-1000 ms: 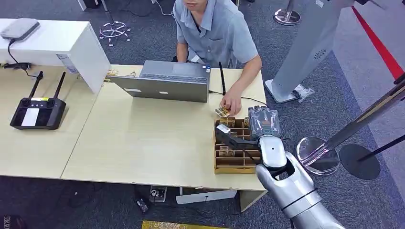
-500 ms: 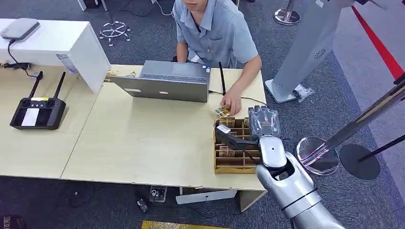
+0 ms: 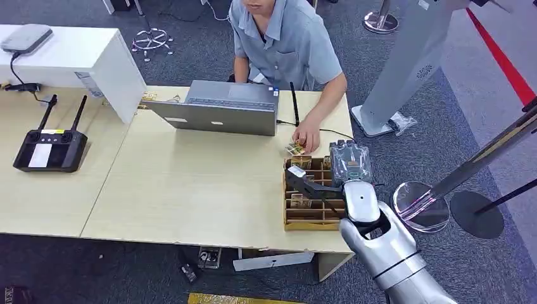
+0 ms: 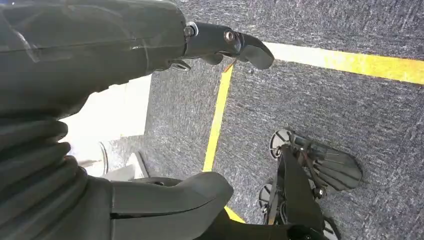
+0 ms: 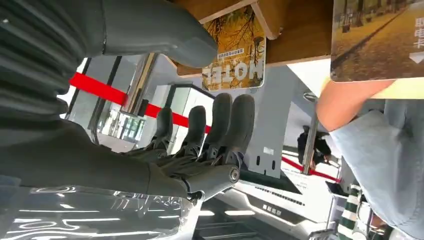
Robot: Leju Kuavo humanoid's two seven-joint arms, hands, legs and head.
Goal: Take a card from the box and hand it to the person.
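Note:
A wooden box (image 3: 297, 221) with several compartments stands at the table's near right corner, cards upright in its slots. My right hand (image 3: 308, 183) reaches low over it, dark fingers pointing away toward the back of the table. In the right wrist view the right hand (image 5: 165, 150) has its fingers (image 5: 230, 120) stretched out and its thumb apart from them. A yellow-leaf card (image 5: 235, 50) stands in the box just beyond, between thumb tip and fingertips; I see no grip on it. The person (image 3: 285, 44) sits behind the table, one hand (image 3: 308, 136) beside loose cards (image 3: 293, 148). My left hand (image 4: 90, 55) hangs over carpet, holding nothing.
A grey laptop (image 3: 221, 107) stands in front of the person. My right hand, wrapped in clear plastic, is at the box's far right. A black remote controller (image 3: 49, 149) and a white case (image 3: 76, 57) are far left. A stanchion base (image 3: 421, 206) stands right of the table.
My right hand has stayed in place over the box. The person and the things on the table have not moved.

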